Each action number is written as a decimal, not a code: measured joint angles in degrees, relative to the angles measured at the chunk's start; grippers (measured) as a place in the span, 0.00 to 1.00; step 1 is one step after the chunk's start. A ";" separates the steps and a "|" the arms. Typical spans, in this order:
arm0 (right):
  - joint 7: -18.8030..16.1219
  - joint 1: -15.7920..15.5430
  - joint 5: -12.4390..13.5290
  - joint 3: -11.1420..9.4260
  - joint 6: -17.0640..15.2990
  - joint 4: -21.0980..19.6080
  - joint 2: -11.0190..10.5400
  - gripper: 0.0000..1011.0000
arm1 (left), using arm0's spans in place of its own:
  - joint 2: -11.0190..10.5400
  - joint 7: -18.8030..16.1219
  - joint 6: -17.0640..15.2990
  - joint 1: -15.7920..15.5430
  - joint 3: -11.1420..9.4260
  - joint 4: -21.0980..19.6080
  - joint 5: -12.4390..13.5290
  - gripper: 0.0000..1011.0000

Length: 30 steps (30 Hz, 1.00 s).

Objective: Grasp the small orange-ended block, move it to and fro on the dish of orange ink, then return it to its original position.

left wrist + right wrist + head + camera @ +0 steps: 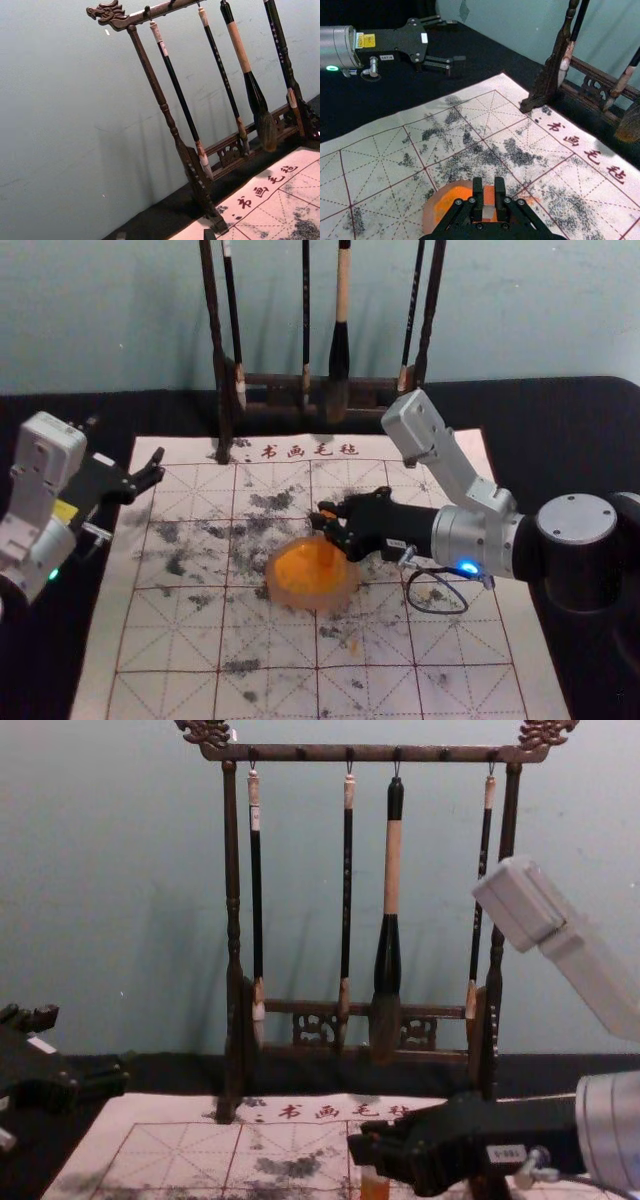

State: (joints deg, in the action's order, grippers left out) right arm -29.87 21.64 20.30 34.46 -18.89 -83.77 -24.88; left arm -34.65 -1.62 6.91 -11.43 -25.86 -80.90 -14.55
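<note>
Right gripper point(325, 521) holds block point(489, 194) over dish point(290, 602).
Reaching in from the dish's three o'clock, its fingers clamp the upright block, probably so the lower end can rub the ink point(300, 565); contact is unclear. Left gripper point(156, 468) is parked toward ten o'clock, fingers apart.

Right arm point(463, 539): silver-grey barrel, blue light point(469, 566), looped dark cable point(437, 611), black joint beneath a round grey cap point(577, 517) with small screws. Right gripper point(322, 521): black, white label point(506, 1153), round-headed screws on its fingers point(461, 204). Left arm point(335, 48): matching barrel, green light point(332, 67). Left gripper point(125, 440): black, jointed, with yellow label point(369, 40). Both arms bear a boxy, pale-grey housing point(415, 425) with rounded corners.
</note>
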 joint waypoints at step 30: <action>-0.99 -1.10 1.25 1.24 -0.23 -1.77 -0.87 0.14 | 0.00 0.00 0.00 0.00 0.00 0.00 0.00 0.99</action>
State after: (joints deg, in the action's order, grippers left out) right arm -30.86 20.53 21.55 35.70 -19.13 -85.55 -25.75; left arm -34.64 -1.62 6.91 -11.43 -25.86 -80.90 -14.55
